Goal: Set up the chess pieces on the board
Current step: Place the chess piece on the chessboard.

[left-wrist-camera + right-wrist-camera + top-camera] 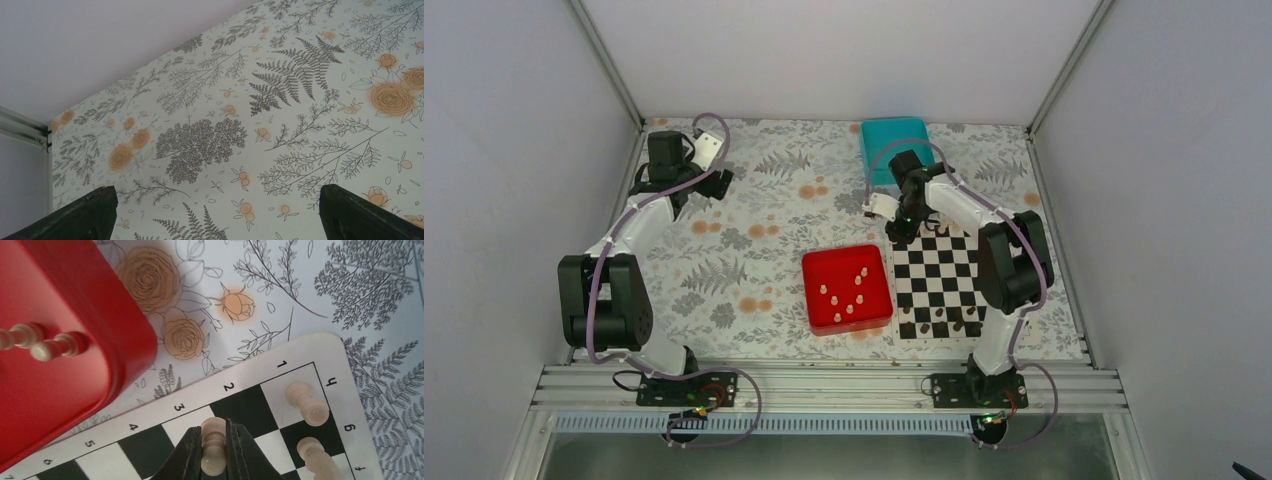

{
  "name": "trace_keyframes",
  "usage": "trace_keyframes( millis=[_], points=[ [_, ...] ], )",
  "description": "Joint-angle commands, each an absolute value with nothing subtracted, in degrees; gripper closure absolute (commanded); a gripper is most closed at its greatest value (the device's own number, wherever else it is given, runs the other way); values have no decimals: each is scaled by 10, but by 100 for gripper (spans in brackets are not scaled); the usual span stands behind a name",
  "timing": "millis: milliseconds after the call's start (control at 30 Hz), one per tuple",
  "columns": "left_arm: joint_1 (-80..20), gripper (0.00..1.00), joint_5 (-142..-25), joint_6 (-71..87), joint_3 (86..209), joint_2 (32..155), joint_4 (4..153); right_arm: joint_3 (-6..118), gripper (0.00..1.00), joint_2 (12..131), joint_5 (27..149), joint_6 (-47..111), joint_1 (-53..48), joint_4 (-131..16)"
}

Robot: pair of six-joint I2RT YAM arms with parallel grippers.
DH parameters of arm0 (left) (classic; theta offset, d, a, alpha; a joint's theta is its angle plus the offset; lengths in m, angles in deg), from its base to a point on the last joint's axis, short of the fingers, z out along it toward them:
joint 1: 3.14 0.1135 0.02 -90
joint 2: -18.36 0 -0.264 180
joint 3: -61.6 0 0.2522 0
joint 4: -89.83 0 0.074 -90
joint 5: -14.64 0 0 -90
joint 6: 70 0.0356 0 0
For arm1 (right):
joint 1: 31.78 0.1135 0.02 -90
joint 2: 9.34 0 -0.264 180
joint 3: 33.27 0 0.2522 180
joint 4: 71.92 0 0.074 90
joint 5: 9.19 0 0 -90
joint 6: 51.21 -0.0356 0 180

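A cream chess piece (214,460), pinched upright between the closed fingers of the right gripper (214,431), sits over the numbered edge row of the board (200,398) at the wrist view's bottom centre, two cream pieces (306,402) standing just to its right and more in the red tray (75,400) at left. Setting it well likely means lowering straight onto the square's middle, releasing only once the base rests flat, then lifting vertically to spare the neighbours. The left gripper (222,220), fingers spread wide, hovers over the floral table cover (280,100) in the overhead view's upper left.
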State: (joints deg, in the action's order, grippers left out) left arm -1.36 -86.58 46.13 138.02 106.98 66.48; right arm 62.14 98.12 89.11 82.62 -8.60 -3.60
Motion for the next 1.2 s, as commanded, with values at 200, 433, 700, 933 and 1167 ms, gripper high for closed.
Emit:
trace_keyframes(
  millis=[200,433,700,933,1167],
  points=[
    [-11,0,-877,460,1382,1062,666,605,91,1028,898,826,-123,-90],
    [-10,0,-878,460,1383,1065,667,605,90,1040,899,828,-131,-96],
    [-10,0,-878,460,1382,1064,667,603,90,1048,909,830,-133,-87],
    [-10,0,-878,460,1382,1065,667,594,90,1051,915,830,-133,-84],
    [-10,0,-878,460,1382,1063,666,591,85,1055,907,829,-134,-90]
  ],
)
